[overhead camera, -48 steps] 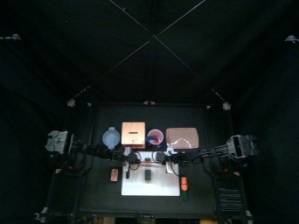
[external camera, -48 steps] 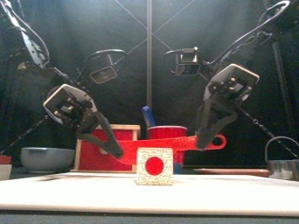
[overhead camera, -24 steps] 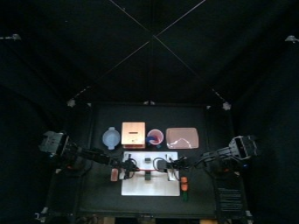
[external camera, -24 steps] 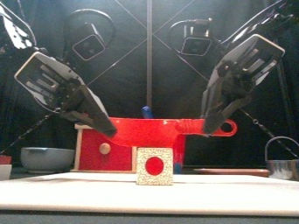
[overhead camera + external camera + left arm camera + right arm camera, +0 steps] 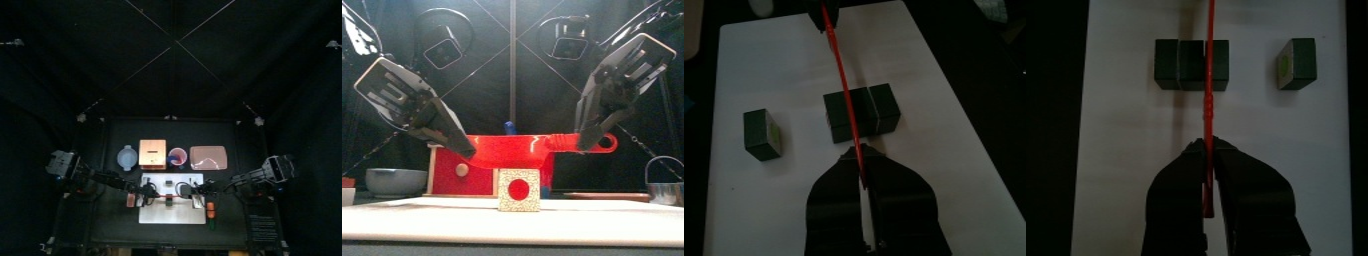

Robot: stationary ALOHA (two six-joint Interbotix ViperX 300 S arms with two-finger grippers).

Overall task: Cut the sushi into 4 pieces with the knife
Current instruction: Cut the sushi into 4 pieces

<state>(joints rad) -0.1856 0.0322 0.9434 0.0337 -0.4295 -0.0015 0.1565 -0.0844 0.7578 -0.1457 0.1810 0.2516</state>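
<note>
My left gripper (image 5: 861, 160) and right gripper (image 5: 1207, 150) each have their jaws pinched on one end of the red toy knife (image 5: 523, 148), holding it level over the dark green sushi roll (image 5: 862, 110) on the white cutting board (image 5: 938, 90), with one cut block (image 5: 764, 133) lying apart beside the roll.

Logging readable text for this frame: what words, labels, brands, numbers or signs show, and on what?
None: no readable text on anything on the table.
The sushi piece shows a red oval on a speckled white face: filling, not a sign.
The red knife, white cutting board and wooden box show no markings.
</note>
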